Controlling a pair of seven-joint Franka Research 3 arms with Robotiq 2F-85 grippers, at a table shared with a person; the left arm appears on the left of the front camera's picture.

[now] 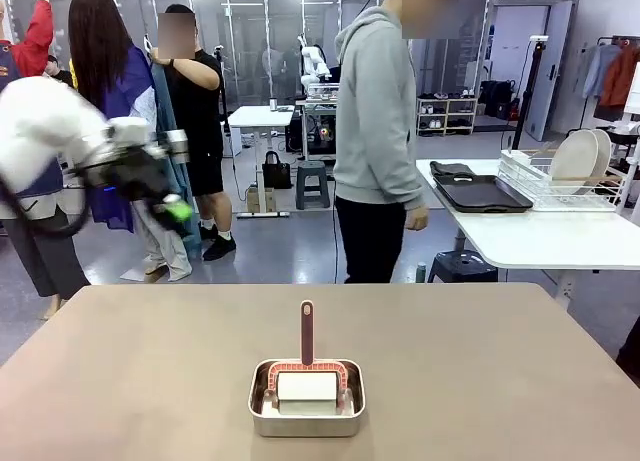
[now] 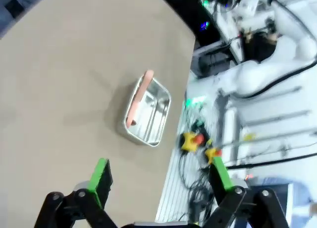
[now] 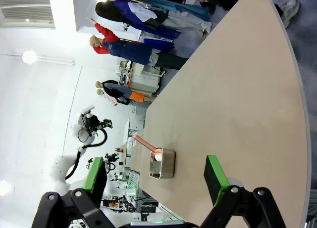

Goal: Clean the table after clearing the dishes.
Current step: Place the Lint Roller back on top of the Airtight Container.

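The surface (image 1: 480, 351) is bare of dishes—only a steel pan (image 1: 306, 399) at 6 o'clock, a pink-handled brush (image 1: 306, 333) upright inside. Left gripper (image 1: 172, 209) hovers at 10 o'clock, spread; right gripper (image 3: 157, 181) spread too. Best descend squarely over the handle—pinch low.

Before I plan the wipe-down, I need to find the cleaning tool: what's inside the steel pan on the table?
The steel pan holds a brush: a white block in a reddish frame, its handle sticking up. The brush covers only part of the pan's bottom; the rest is bare steel.
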